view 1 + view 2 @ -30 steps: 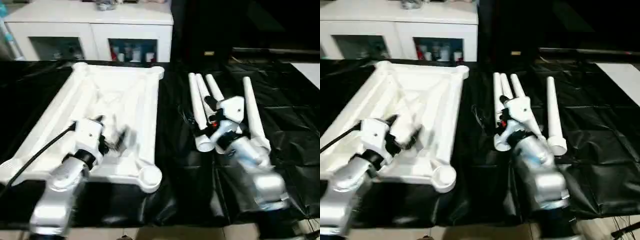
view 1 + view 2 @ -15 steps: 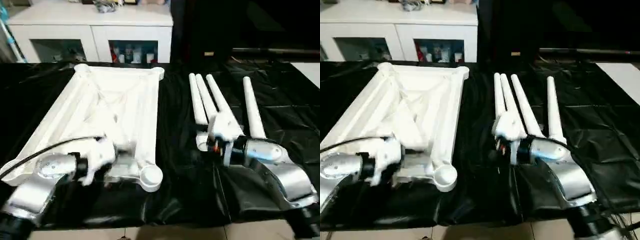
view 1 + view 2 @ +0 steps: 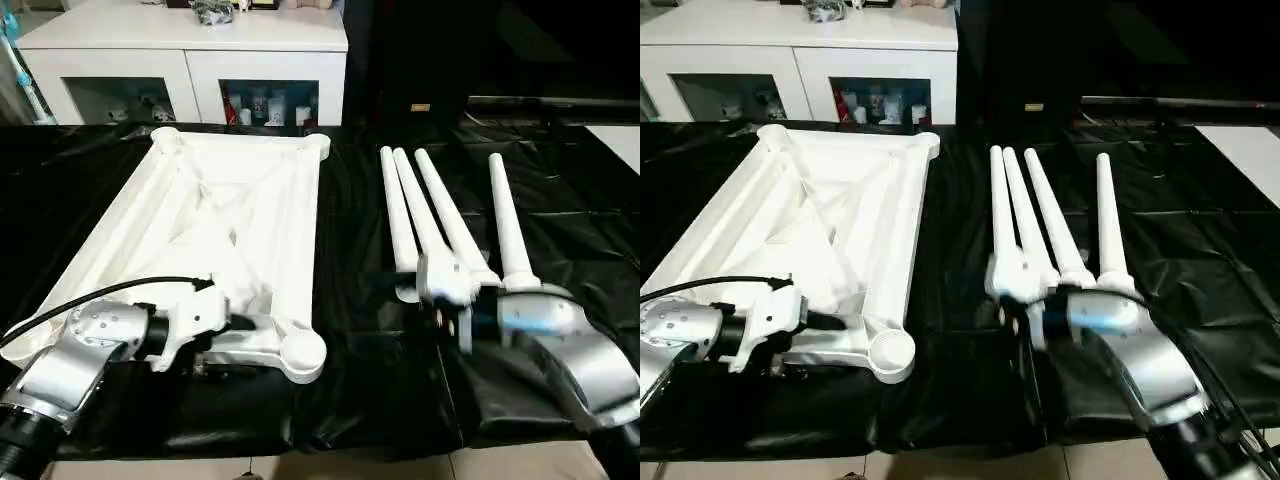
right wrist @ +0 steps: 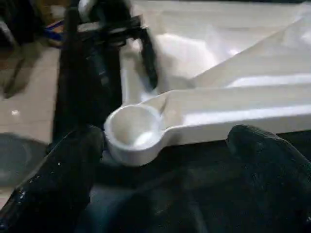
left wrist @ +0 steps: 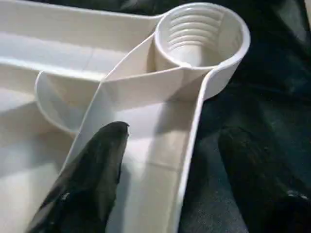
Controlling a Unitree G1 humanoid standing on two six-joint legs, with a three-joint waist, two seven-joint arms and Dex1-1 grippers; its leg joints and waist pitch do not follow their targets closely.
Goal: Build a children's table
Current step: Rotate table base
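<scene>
Lying upside down on the black-sheeted worktop [image 3: 350, 400], the white table top [image 3: 235, 220] occupies the robot's left half of the surface, its ribbed underside facing up and a round socket at each visible corner. The near corner socket [image 3: 301, 351] sits at the front edge of the top; the left wrist view shows threaded ridges inside it.

The left end effector [image 5: 170, 165] is at the near rim of the table top, just beside that socket. Its two black fingers [image 5: 92, 179] are spread apart and straddle the rim wall: one finger lies inside the tray-like underside, the other outside over the black sheet. The jaws are released, not clamped on the rim. A black cable [image 3: 90, 300] runs along the left forearm.

Four white tapered legs [image 3: 430, 215] lie on the worktop to the robot's right of the table top, well apart from it. Three lie close together, fanned from their far ends; the fourth lies a little apart on the far right. All point away from the robot.

The right end effector [image 4: 160, 160] is at the near ends of the legs. Its fingers [image 4: 58, 179] stand wide apart, released and holding nothing; its wrist view looks across the sheet toward the near corner socket.

A white glass-door cabinet [image 3: 185, 70] stands behind the worktop.
</scene>
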